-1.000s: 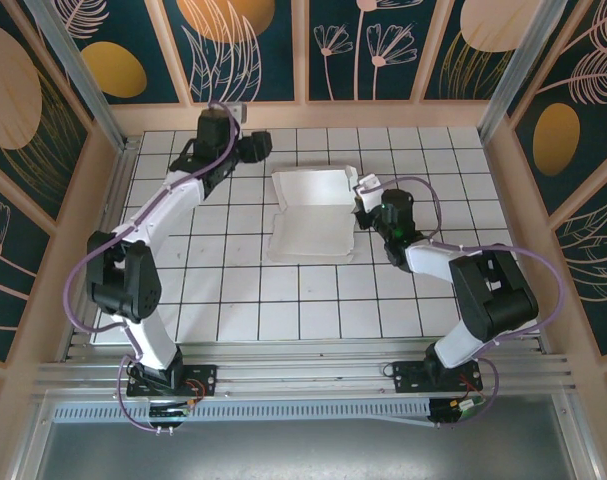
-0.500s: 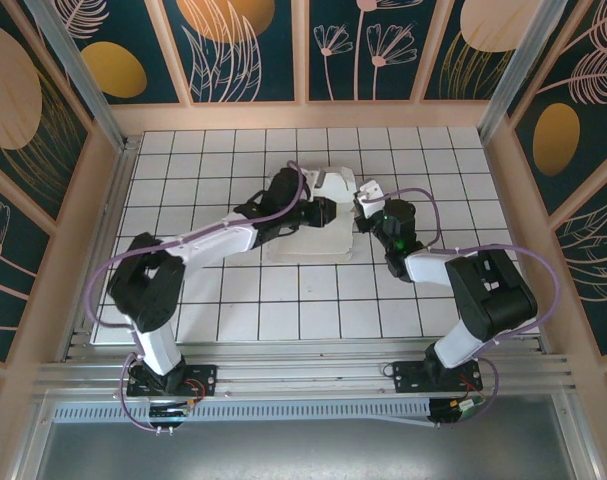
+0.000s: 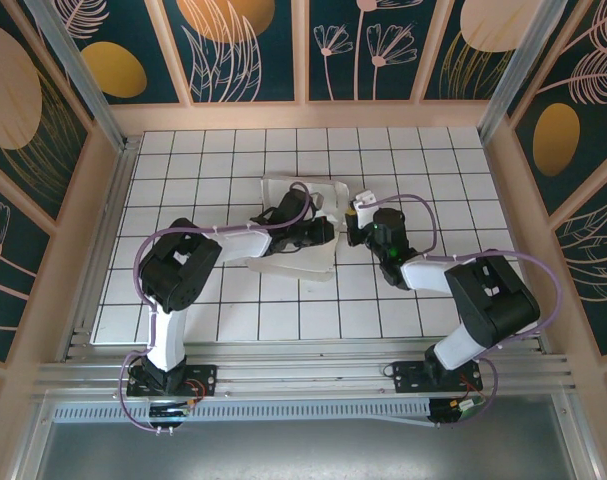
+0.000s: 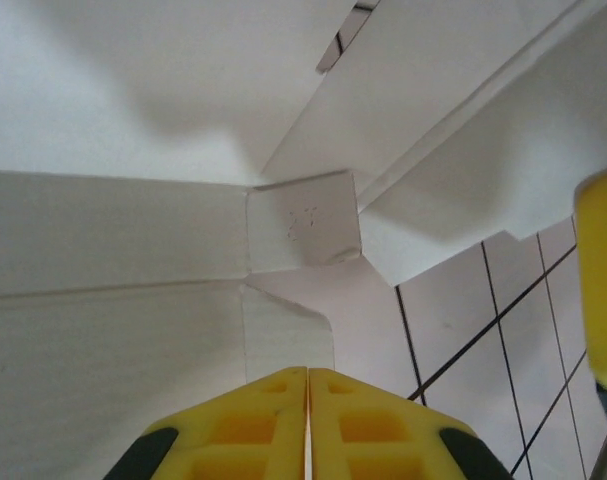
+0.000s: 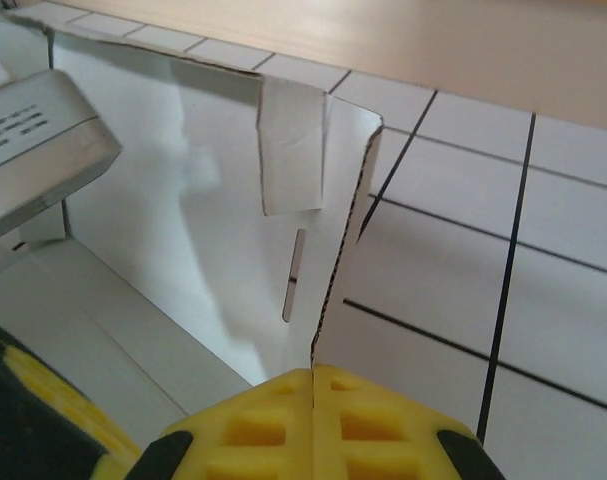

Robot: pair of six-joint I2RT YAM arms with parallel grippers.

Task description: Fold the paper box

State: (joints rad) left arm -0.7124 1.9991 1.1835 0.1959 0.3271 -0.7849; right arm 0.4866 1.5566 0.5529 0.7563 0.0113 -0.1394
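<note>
Lying near the middle of the table (image 3: 223,160), a bit toward the far side: paper box (image 3: 328,195), white, half open, panels and flaps raised at angles, set askew to the grid lines. Reaching in from the left over the box's middle with left gripper (image 3: 321,232), arm stretched low across the tiles. From the left wrist camera: yellow fingers (image 4: 253,435) pressed flat together, hovering by a small square tab (image 4: 305,222) where creased panels meet; can't tell if touching cardboard. Sitting at the box's right edge: right gripper (image 3: 355,228). From the right wrist camera: fingers (image 5: 373,420) closed tight, thin edge of the upright side wall (image 5: 183,200) running straight down into the seam between them, so pinching the box wall. Showing on that wall: narrow slot (image 5: 291,275), folded tab (image 5: 293,150) hanging from the top edge. Working close together, both grippers, at the box's right part.
</note>
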